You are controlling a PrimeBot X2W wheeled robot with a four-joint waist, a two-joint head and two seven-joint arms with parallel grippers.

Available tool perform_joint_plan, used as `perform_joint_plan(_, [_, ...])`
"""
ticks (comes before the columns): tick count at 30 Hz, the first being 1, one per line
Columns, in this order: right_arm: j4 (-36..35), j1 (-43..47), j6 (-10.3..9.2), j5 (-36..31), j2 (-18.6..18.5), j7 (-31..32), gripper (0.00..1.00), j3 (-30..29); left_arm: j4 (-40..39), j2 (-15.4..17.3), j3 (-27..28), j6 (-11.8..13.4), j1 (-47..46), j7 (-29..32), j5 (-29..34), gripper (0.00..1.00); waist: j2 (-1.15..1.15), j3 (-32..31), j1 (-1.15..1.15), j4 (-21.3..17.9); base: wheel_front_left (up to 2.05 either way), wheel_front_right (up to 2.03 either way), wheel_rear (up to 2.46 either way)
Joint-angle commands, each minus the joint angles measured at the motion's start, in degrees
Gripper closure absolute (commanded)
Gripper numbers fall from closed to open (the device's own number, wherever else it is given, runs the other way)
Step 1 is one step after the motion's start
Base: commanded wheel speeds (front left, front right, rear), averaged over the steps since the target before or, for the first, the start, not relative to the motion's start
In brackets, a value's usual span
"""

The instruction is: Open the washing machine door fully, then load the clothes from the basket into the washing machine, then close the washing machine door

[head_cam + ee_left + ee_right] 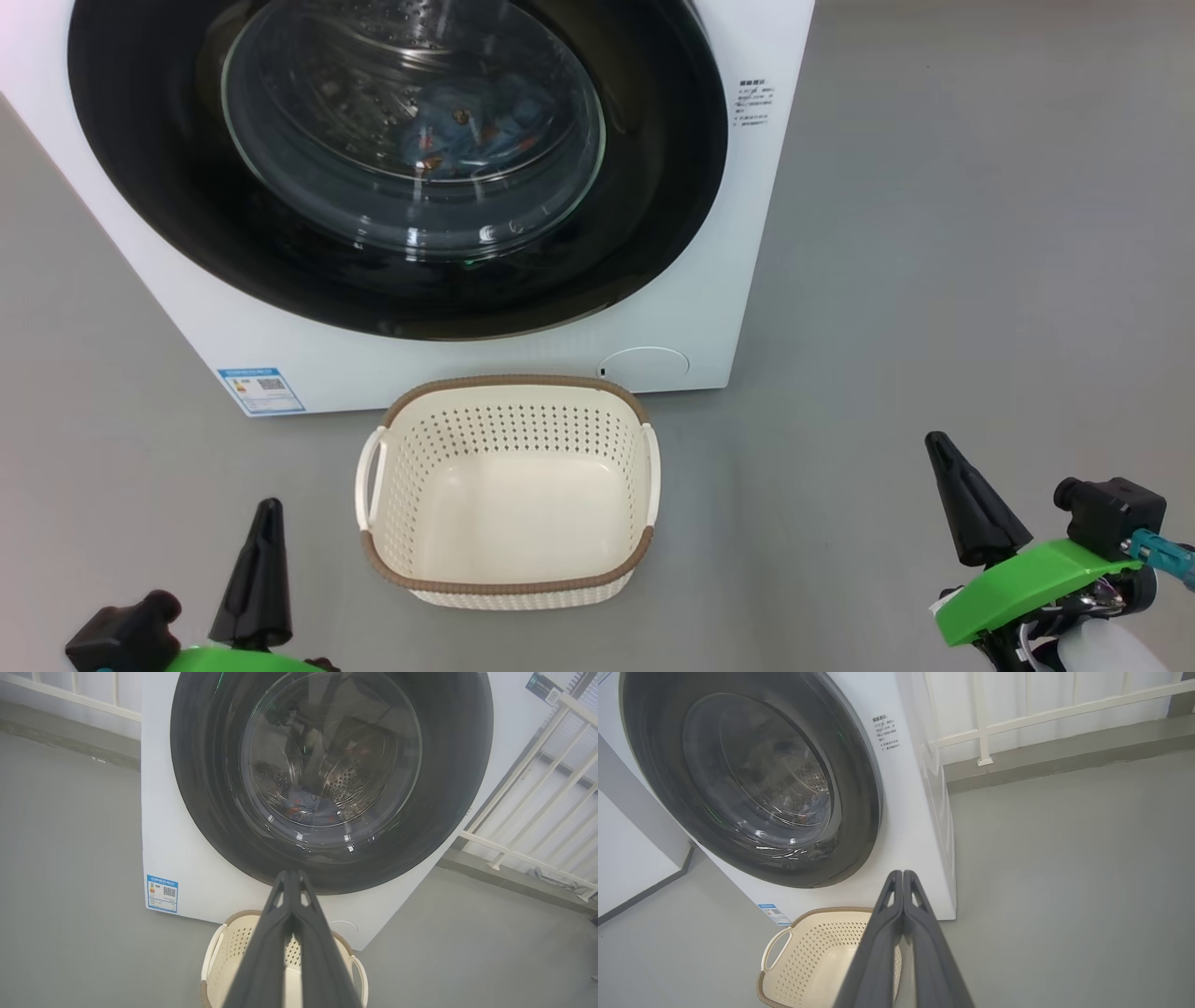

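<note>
Looks done: the door [401,159] sits shut with clothes [467,140] inside the washer [467,364] just behind the empty basket [509,383], so the left claw [269,511] and right claw [938,448] idle pressed together, empty, flanking that basket.

- I see the washing machine door [411,140] with a glossy black ring and clear, reflective glass.
- The washing machine [709,308] looks smooth white, its drum [348,786] perforated metal.
- The basket [509,383] is cream perforated plastic, rim woven-look brown.
- The floor [934,280] is matt grey.
- Left gripper [269,511] and right gripper [936,443]: matt dark fingers.
</note>
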Motion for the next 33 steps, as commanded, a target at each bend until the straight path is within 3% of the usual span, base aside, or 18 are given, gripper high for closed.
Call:
perform_joint_plan(1, [-1.47,-1.24,-0.01,1.27,-0.68,0.22,1.0,-1.08,-1.09,0.59,0.85,-0.09,-1.16,0.26,-1.18,1.0,0.0,-0.04,-0.02,0.03,0.0,0.0,0.0])
perform_joint_plan(5, [-1.56,-1.19,-0.02,3.24,-0.31,0.84,1.0,-1.67,-1.0,0.39,1.2,-0.13,-1.27,0.88,-3.2,1.0,0.0,-0.05,-0.12,0.1,0.0,0.0,0.0])
perform_joint_plan(33, [-2.66,-0.4,-0.05,16.8,2.49,5.31,1.0,-6.02,-0.88,-1.0,3.76,-0.47,-1.66,5.35,-17.27,1.0,0.0,-0.92,-0.12,0.63,0.0,0.0,0.0])
